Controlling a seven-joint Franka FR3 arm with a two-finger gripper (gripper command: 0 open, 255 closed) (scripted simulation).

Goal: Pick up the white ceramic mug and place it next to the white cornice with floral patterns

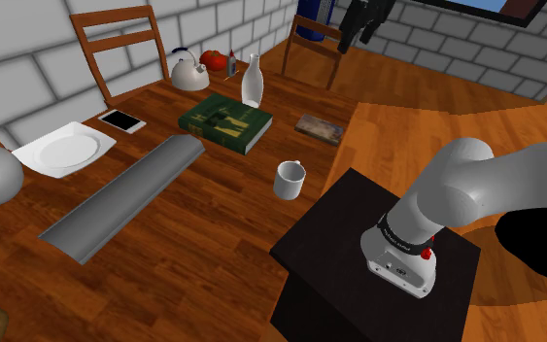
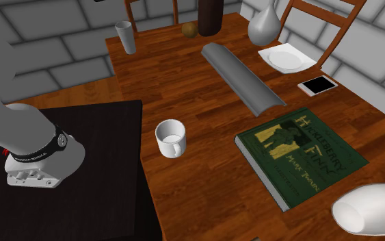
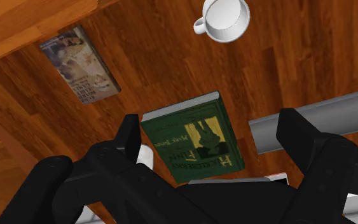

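Closest to me, one white arm (image 1: 475, 185) rises off its black stand (image 1: 354, 228). In the wrist view the gripper (image 3: 212, 121) hangs high over the wooden table (image 1: 193, 253), its two fingers spread wide apart. Just beside the stand's corner stands the one white mug (image 1: 290, 179), upright on the boards and well apart from the single long grey half-round cornice (image 1: 125, 194) lying further along. Past the mug lie two books: a green Huckleberry Finn (image 1: 225, 121) and a smaller worn book (image 1: 319, 127) near the table's edge. Further off I count one square white plate (image 1: 62, 150), one phone (image 1: 122, 120), one white vase (image 1: 252, 82) and one kettle (image 1: 188, 71), then two wooden chairs (image 1: 116, 43) at the far side.
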